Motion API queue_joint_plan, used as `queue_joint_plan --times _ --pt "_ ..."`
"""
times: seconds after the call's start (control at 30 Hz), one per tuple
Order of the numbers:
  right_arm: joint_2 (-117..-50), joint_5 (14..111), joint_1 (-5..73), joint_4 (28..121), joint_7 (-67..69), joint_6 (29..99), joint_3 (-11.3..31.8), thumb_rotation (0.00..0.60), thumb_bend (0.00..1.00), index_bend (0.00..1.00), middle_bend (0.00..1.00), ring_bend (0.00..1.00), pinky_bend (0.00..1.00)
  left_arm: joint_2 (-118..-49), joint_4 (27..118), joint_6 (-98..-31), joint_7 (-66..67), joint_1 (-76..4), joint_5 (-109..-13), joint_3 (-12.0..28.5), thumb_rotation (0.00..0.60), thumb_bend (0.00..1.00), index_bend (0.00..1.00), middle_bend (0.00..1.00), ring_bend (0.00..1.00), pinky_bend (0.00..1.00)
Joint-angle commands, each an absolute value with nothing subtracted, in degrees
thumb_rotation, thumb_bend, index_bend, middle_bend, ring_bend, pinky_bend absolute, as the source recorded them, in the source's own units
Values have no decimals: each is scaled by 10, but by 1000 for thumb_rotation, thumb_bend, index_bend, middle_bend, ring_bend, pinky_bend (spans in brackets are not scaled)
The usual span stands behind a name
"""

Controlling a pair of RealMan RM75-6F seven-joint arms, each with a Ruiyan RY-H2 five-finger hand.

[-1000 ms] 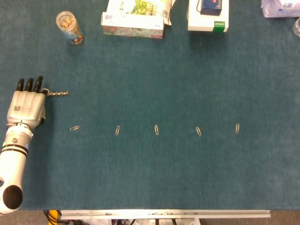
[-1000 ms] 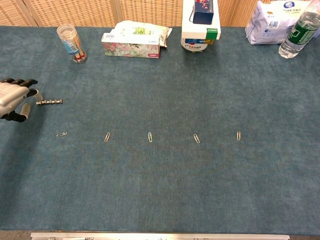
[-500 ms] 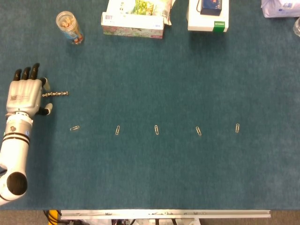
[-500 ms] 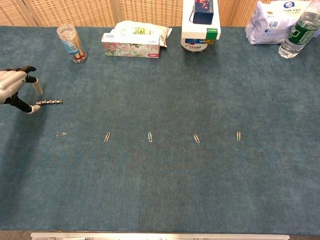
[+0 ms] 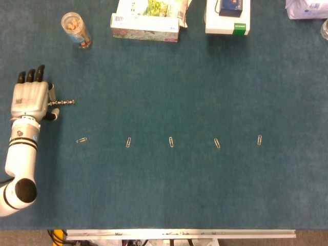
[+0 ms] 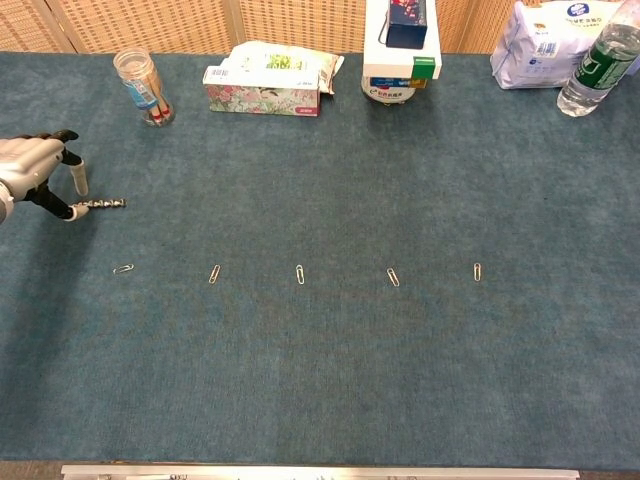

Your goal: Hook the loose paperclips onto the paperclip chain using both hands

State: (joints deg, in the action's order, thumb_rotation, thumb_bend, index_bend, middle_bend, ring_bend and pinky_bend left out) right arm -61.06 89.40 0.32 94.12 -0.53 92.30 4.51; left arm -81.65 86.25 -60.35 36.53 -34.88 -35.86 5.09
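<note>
The short paperclip chain (image 5: 62, 103) (image 6: 103, 204) lies on the teal cloth at the far left. My left hand (image 5: 31, 98) (image 6: 30, 172) is at the chain's left end, palm down. Its thumb and one finger are spread apart on either side of that end, the thumb tip touching or nearly touching it, with nothing gripped. Several loose paperclips lie in a row nearer the front edge: one at the left (image 5: 81, 140) (image 6: 123, 268), others further right (image 5: 128, 142) (image 5: 171, 142) (image 5: 217, 143), and the last one (image 5: 259, 139) (image 6: 477, 271). My right hand shows in neither view.
At the back stand a clear jar (image 5: 76, 29), a flowered tissue pack (image 5: 146, 20) and a white box (image 5: 228, 20). A white bag (image 6: 545, 40) and a water bottle (image 6: 600, 60) sit at the back right. A metal rail (image 5: 179, 233) runs along the front edge.
My left hand went from curled fingers by the chain's end to spread fingers, and shifted slightly forward and right, thumb now at the chain's left end. The chain and clips have not moved.
</note>
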Motion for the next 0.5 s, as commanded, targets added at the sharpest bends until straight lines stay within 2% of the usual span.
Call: queue_joint_plan --times 0.03,0.5 --pt "-611 894 3 941 -6 923 45 600 614 429 421 370 438 -822 854 -598 370 -353 -353 51 600 267 464 0 0 2" --pt "-611 892 3 940 -4 923 46 600 613 429 421 370 438 -843 816 -587 378 -358 -339 48 600 267 464 0 0 2"
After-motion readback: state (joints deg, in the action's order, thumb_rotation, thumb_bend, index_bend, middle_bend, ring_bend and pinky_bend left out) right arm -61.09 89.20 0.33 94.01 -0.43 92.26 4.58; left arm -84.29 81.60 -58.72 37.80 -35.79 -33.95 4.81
